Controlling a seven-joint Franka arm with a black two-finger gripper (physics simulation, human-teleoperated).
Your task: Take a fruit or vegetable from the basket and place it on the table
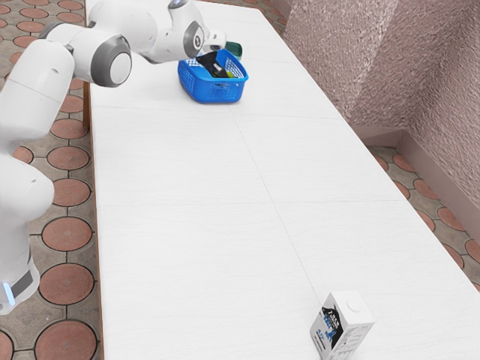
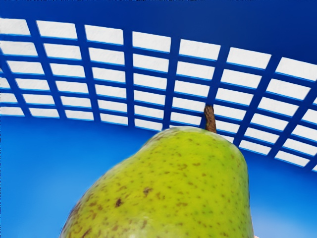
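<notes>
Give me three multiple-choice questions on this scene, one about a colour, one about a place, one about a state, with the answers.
1. What colour is the basket?
A) Red
B) Blue
C) Yellow

2. Where is the pear?
A) Beside the basket
B) Under the basket
C) Inside the basket

3. How does the carton stand?
A) Upright
B) Lying on its side
C) Upside down

Answers:
1: B, its walls are blue in both views.
2: C, the wrist view has it against the slotted inner wall, and the exterior view has a yellow-green patch within the rim.
3: A, its round cap is on top.
</notes>
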